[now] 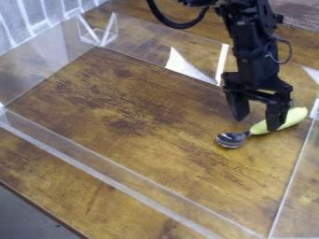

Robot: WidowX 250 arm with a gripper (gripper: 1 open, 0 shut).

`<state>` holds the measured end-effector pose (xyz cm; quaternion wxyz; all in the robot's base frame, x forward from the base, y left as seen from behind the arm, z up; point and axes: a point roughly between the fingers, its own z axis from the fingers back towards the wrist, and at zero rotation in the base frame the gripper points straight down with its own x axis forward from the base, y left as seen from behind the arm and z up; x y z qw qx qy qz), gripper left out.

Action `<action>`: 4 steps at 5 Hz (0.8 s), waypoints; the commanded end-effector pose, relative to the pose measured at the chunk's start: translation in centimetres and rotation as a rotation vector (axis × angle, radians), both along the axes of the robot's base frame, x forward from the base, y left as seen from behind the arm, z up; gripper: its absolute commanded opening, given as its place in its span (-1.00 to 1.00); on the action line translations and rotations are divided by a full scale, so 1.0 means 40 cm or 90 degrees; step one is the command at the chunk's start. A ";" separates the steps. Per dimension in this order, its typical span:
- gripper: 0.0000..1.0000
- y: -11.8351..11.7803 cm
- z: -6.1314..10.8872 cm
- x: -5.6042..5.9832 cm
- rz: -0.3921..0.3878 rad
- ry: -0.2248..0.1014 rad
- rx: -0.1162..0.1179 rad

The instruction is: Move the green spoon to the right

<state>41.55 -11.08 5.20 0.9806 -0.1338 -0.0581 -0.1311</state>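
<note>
Your black arm point(256, 47) comes down from the top edge, right of the middle of the view, nearly vertical, with a dark cable looping off to its left side near the top. Its end effector point(259, 110) points downward, low over the surface point(125, 121). You have its fingers apart; the green spoon lies just beside them, on the near side, and you can't tell from this view whether they touch it.

The spoon point(277, 121) rests on the surface, its long axis slanting across the view. Its pale green handle points up and to the right, ending to the right of your end effector, and its silver bowl points down and to the left, below and slightly left of the fingertips in the view.

Around your end effector's working area you have a clear, see-through walled enclosure point(137, 187), its long near edge running diagonally below and left of the fingers. The spoon lies within it, toward the right-hand wall.
</note>
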 end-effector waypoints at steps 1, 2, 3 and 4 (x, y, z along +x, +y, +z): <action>1.00 0.026 0.137 0.016 0.009 -0.073 0.002; 1.00 0.034 0.143 0.009 0.010 -0.065 0.011; 1.00 0.042 0.151 0.002 0.011 -0.061 0.021; 1.00 0.046 0.132 -0.002 0.012 -0.045 0.026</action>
